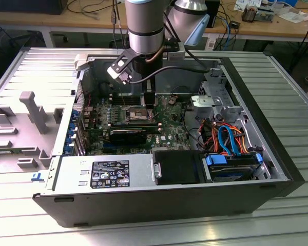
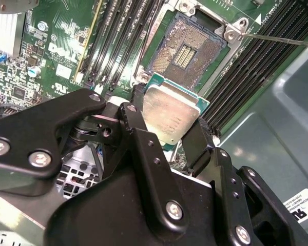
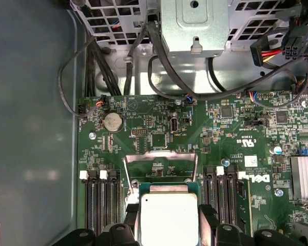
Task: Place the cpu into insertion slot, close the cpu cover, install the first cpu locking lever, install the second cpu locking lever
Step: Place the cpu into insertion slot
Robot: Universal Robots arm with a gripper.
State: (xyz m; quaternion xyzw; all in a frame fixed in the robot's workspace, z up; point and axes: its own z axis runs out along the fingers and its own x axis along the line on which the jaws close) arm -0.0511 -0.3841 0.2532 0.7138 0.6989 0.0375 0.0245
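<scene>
My gripper [image 2: 169,125] is shut on the cpu [image 2: 172,113], a square chip with a dull silver top and a green edge, held by two opposite sides between black fingers [image 2: 136,120]. It hovers tilted just off one edge of the insertion slot [image 2: 187,51], whose dark pin field lies uncovered. In the first wrist view the cpu [image 3: 169,218] sits between the fingers [image 3: 208,225], and the cpu cover [image 3: 160,155] stands swung up beyond it. A thin locking lever [image 2: 277,38] sticks out beside the slot. In the exterior view the gripper [image 1: 150,100] hangs low over the insertion slot [image 1: 137,114].
Long black memory slots [image 2: 118,41] flank the socket on both sides. A metal drive cage [image 3: 195,25] and black cables [image 3: 159,61] lie beyond the board. The open case wall [image 1: 256,102], power supply [image 1: 105,171] and coloured cables [image 1: 228,136] surround the work area.
</scene>
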